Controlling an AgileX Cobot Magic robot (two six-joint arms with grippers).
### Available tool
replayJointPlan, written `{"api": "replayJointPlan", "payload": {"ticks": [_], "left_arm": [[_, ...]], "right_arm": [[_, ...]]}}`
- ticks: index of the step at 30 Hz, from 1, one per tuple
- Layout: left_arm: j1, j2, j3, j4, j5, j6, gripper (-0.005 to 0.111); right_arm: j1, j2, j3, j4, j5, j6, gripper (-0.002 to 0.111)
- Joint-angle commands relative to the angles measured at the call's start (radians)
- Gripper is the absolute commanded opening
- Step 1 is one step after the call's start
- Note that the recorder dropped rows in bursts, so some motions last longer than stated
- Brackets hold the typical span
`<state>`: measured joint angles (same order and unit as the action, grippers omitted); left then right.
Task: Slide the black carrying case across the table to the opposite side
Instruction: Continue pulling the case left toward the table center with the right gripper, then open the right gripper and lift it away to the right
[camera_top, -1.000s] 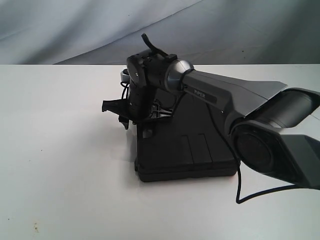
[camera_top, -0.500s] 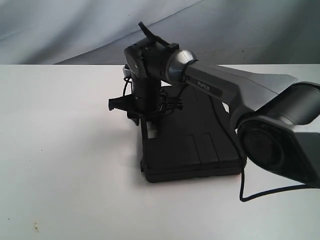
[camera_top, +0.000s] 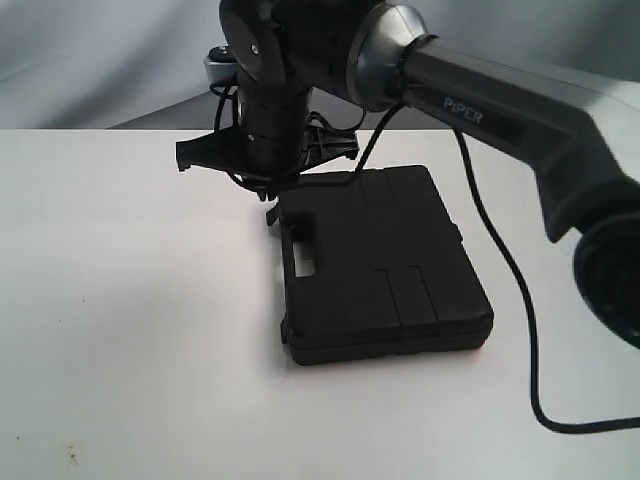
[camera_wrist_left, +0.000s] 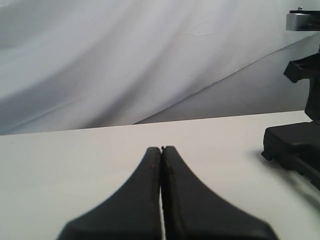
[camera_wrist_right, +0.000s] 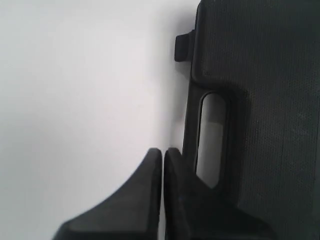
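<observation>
Case (camera_top: 385, 265) is seen lying flat on desk (camera_top: 120, 330), right of centre. Right end effector (camera_wrist_right: 162, 155) is held narrow, fingers pressed together, empty, just beside the case's left handle edge. Left end effector (camera_wrist_left: 161, 150) is likewise narrow and empty.

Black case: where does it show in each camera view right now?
Exterior: case right of centre, on the table.
Left wrist: only the case corner, at that picture's right edge.
Right wrist: case fills that picture's right half.
Shared landmark: handle slot, exterior and right wrist.

One case (camera_top: 385, 265), one table (camera_top: 120, 320), one arm (camera_top: 520, 115) overhead — and perhaps two tiny specks (camera_top: 70, 456) on the tabletop.
</observation>
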<state>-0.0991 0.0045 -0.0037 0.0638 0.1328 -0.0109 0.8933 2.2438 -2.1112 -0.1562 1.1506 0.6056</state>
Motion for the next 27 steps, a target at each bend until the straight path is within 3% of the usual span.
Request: {"api": "replayJointPlan", "payload": {"ticks": [1, 15, 27], "left_arm": [[0.002, -0.005, 0.004, 0.004, 0.002, -0.011, 0.000], [0.002, -0.005, 0.004, 0.004, 0.002, -0.011, 0.000], [0.002, -0.005, 0.004, 0.004, 0.002, -0.011, 0.000]], "right_arm": [[0.015, -0.093, 0.141, -0.015, -0.090, -0.012, 0.000], [0.010, -0.447, 0.705, -0.015, -0.524, 0.009, 0.000], [-0.111, -0.748, 1.103, -0.015, -0.771, 0.009, 0.000]]}}
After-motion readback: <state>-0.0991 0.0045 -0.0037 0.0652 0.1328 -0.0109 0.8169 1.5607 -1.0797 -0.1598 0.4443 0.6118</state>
